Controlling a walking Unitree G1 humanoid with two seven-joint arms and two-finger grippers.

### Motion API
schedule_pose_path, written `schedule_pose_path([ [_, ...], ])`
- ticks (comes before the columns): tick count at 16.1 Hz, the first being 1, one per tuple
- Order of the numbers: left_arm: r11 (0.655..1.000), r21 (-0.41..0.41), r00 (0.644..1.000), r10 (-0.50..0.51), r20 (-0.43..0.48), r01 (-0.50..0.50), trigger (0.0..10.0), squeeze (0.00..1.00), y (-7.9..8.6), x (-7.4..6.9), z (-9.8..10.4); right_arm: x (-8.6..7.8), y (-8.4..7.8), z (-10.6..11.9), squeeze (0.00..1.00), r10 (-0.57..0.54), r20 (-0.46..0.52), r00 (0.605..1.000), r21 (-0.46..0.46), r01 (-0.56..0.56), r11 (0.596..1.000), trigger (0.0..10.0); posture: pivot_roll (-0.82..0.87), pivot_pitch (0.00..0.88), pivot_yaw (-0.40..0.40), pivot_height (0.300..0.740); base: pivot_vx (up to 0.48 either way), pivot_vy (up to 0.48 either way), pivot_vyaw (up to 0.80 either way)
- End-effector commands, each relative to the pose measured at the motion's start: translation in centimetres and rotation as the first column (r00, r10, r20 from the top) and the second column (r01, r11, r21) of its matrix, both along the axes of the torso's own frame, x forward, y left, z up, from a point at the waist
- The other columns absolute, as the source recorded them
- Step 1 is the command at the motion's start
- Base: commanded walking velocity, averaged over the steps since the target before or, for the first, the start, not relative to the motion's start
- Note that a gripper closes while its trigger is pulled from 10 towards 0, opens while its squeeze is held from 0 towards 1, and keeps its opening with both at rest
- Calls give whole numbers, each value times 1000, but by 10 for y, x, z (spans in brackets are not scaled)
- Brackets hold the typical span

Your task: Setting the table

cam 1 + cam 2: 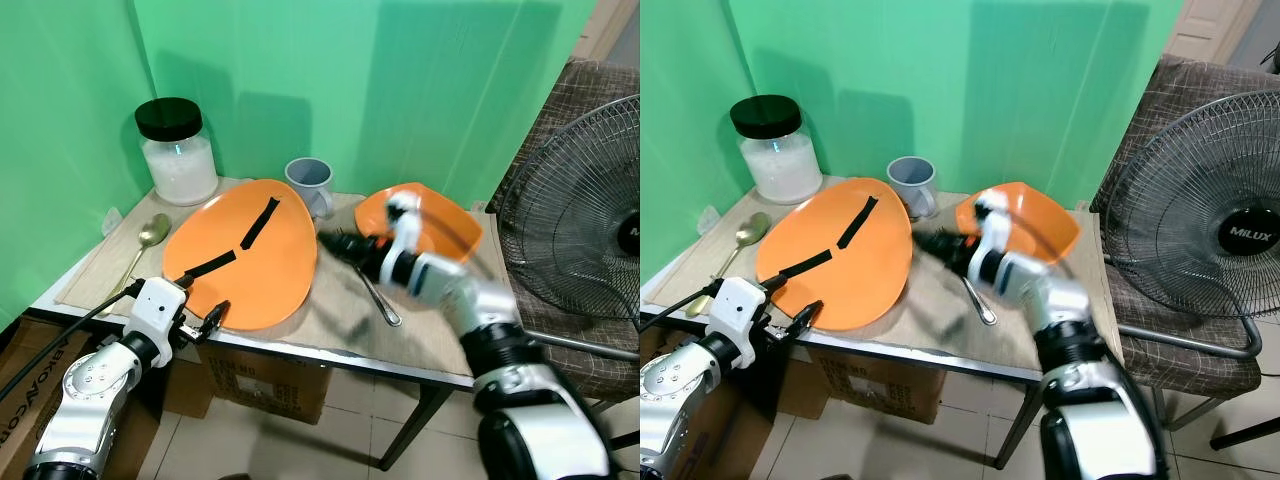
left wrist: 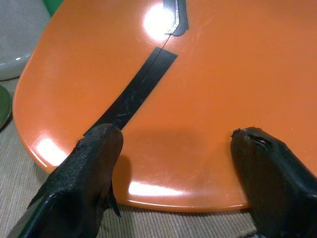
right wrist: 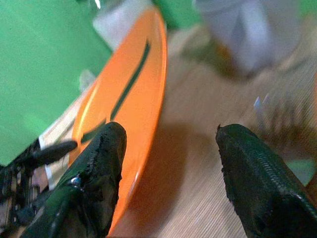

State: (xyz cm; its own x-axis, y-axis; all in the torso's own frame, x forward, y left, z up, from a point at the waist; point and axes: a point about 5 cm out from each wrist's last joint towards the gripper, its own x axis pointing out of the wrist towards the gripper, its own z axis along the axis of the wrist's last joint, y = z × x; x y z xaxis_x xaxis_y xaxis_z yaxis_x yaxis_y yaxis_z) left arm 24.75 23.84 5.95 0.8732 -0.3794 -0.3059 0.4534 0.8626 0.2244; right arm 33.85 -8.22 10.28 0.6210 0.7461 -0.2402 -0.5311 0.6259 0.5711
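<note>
Large glossy orange oval plate marked with two black tape strips, lying on the woven beige mat at the near edge of the table. Left of the plate: a gold-coloured metal spoon, bowl pointing away from the near edge. Behind the plate: a grey-blue ceramic mug, upright, handle turned to the right. Right of the plate: a silver metal utensil lying flat on the mat; beyond it, a smaller orange plastic bowl, upright, partly hidden by the right arm.
</note>
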Motion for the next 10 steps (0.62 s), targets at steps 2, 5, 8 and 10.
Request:
schedule_pose_path([
  [2, 999, 44, 988, 11, -156, -4, 10000, 0, 2, -17, -30, -1, 8, -14, 0, -27, -33, 999, -45, 26, 999, 10000, 52, 0, -72, 740, 0, 0, 0],
  [5, 999, 42, 988, 9, -155, -3, 10000, 0, 1, -16, -30, 2, 18, -19, 0, -97, -39, 995, -68, 94, 993, 10000, 52, 0, -69, 740, 0, 0, 0],
  [8, 999, 41, 988, 9, -155, -2, 10000, 0, 0, -15, -30, -1, 29, -18, 0, -53, -52, 997, -15, 52, 999, 10000, 53, 0, -70, 740, 0, 0, 0],
  [10, 999, 41, 988, 8, -154, -1, 10000, 0, 0, -14, -31, -5, 37, -15, 0, 13, -80, 997, 79, -6, 997, 4902, 54, 0, -72, 740, 0, 0, 0],
])
